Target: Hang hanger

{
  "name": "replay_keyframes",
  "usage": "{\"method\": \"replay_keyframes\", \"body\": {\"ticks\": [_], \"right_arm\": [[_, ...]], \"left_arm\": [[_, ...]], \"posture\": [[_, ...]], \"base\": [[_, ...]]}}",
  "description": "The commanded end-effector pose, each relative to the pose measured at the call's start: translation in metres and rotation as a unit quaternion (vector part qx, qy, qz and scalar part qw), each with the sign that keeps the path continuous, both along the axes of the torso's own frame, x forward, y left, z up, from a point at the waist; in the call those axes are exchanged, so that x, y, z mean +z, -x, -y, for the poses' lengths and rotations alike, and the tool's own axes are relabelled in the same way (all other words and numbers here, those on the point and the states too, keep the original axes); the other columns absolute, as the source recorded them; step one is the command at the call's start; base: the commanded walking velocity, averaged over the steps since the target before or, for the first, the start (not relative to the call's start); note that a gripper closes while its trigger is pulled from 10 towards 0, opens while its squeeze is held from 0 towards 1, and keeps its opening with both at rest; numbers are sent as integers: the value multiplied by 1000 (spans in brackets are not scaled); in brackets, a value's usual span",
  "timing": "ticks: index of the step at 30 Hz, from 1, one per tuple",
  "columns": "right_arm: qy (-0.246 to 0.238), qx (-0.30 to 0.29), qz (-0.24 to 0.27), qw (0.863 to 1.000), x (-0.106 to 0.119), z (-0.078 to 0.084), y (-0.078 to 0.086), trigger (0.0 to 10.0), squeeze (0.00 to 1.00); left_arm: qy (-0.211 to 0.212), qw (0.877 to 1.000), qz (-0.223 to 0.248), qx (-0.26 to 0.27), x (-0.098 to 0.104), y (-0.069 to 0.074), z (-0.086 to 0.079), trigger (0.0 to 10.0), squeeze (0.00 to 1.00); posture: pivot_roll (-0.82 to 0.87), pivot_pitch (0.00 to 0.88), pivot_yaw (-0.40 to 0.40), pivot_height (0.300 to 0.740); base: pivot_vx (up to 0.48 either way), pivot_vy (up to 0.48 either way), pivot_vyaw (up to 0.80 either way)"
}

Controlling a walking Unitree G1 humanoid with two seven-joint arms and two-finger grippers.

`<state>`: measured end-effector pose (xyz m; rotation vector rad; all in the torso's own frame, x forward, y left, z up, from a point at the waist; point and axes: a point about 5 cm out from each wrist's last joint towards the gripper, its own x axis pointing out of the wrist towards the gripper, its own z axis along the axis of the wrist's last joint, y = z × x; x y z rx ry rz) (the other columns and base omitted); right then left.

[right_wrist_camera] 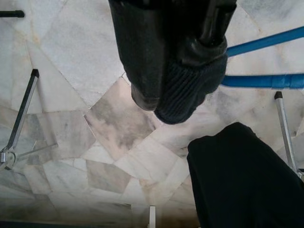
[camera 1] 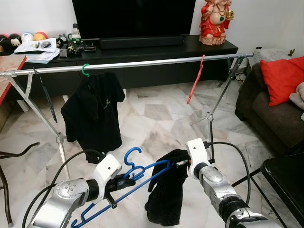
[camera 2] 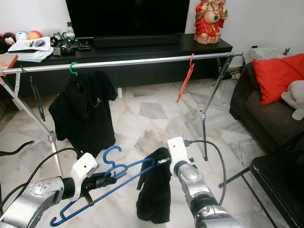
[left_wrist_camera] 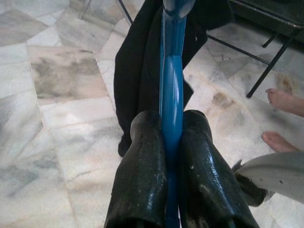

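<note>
Left wrist view: left gripper [left_wrist_camera: 172, 142] clamped on the blue hanger [left_wrist_camera: 171, 90], low in front of the rail [camera 1: 142, 63]. Right gripper [right_wrist_camera: 178, 102] pinching the black garment [camera 1: 166, 192] draped on that hanger's far end. Up on the rail: black shirt [camera 1: 92, 111] on a green hook [camera 1: 85, 69], plus a bare red hanger [camera 1: 195, 81].

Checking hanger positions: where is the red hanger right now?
The red hanger hangs on the metal rail, toward its right end, before the TV console.
</note>
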<state>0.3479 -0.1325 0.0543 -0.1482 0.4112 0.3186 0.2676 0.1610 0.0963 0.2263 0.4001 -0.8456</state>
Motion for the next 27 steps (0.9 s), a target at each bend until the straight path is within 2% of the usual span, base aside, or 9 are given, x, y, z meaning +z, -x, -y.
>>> {"method": "replay_keyframes", "body": {"ticks": [1,6,8,10,18,20,24,27], "right_arm": [[2,0,4,1000,1,-2,0,10000,0],[2,-38,1,999,-4,3,2,10000,0],[-43,-53,-7,998,-4,2,3,10000,0],[-73,-39,-2,997,0,-3,1,10000,0],[-106,-23,17,994,15,-12,-8,10000,0],[-104,-20,22,994,18,-14,-10,10000,0],[-113,-12,31,993,26,-18,-15,10000,0],[-115,-12,39,993,29,-18,-16,10000,0]], "left_arm": [[14,1000,13,-10,10,-2,2,10000,0],[4,1000,5,-13,6,0,1,10000,0],[20,999,-12,-33,8,5,4,10000,0],[26,998,-22,-46,8,8,6,10000,0],[29,997,-32,-61,9,10,8,10000,0],[26,998,-27,-58,9,9,7,10000,0],[9,1000,-21,-21,5,4,3,10000,0],[-24,1000,-15,-8,0,2,-2,10000,0]], "posture": [[163,35,-48,740],[176,25,-51,740],[177,24,-51,740],[180,20,-51,740],[181,15,-51,740],[181,15,-51,740],[180,21,-55,740],[178,24,-55,740]], "base": [[0,0,0],[0,0,0],[0,0,0],[0,0,0],[0,0,0],[0,0,0],[0,0,0],[0,0,0]]}}
